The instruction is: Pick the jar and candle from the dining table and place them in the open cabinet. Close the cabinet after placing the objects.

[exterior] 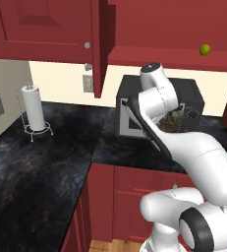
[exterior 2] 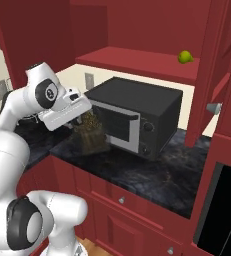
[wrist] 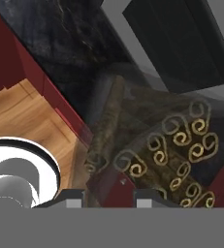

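Gripper (wrist: 105,196) clamps the jar (wrist: 147,145), fingers partly closed.

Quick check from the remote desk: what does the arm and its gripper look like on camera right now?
The arm is glossy white with rounded links and dark grey rings and caps at the joints. The hand is a white boxy block, and the gripper ends in two small dark finger tips. No cables are visible.

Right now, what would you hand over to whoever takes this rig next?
Gripper: shut on the jar, carried above the counter just in front of the microwave.
Cabinet: door open, a small green ball on its shelf.
Candle: I cannot place it from these views.
Done: jar picked up.
Left: lift the jar onto the cabinet shelf, fetch and place the candle, close the cabinet.
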You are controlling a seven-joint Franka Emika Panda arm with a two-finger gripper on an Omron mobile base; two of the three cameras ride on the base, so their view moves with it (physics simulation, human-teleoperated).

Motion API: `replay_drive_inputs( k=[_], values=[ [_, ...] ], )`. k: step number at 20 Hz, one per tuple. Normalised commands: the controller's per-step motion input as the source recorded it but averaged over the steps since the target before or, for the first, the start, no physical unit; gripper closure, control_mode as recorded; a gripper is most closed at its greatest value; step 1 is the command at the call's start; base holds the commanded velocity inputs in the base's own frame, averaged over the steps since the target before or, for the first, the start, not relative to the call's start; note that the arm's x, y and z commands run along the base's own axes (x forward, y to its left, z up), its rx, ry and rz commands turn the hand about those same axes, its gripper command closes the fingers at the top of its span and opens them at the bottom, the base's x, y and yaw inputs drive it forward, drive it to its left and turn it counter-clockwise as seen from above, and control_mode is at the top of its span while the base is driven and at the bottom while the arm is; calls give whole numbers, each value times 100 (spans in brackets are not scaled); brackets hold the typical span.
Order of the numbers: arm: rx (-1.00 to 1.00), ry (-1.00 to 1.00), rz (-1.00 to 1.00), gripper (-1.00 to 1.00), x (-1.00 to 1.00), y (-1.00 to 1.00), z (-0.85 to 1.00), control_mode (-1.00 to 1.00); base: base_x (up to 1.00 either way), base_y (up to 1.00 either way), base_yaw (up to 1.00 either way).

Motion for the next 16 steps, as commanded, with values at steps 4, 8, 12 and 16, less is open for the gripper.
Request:
replay_drive_inputs(
  k=[4,8,12,16],
  values=[
    [0,0,0,100,0,0,0,100,6,0,0],
    [0,0,0,100,0,0,0,100,1,0,0],
    [0,0,0,100,0,-1,6,-100,0,0,0],
    [0,0,0,100,0,-10,41,-100,0,0,0]
  ],
)
